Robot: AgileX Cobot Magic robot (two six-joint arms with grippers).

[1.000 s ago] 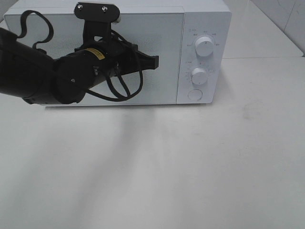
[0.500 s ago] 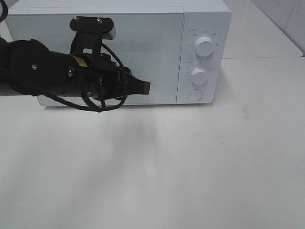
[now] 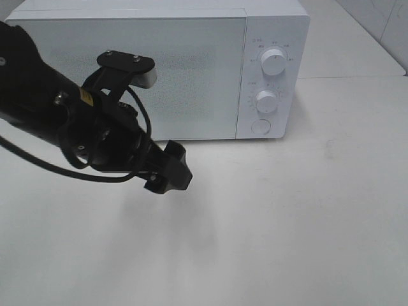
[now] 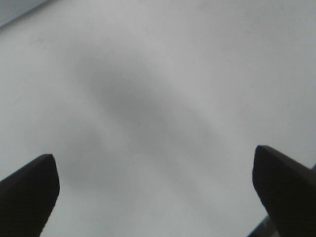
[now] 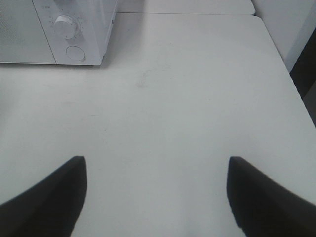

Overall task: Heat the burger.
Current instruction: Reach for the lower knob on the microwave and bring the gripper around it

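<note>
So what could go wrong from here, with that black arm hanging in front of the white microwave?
1. The loose cable looping off the left arm hangs close to the shut door of the microwave; it might snag if the arm swings.
2. The burger is not in view anywhere, so I cannot tell whether it is inside; the oven might get run empty.
3. The dials are small and round; the open left gripper could slip on them.

White box-shaped microwave oven [image 3: 210,38] is set across the back of the flat white tabletop [image 3: 306,223], door shut. The door front is barred by the bulky black left arm [image 3: 70,121] and the black two-fingered left gripper [image 3: 169,175]. Tabletop to their right is unobstructed.
</note>
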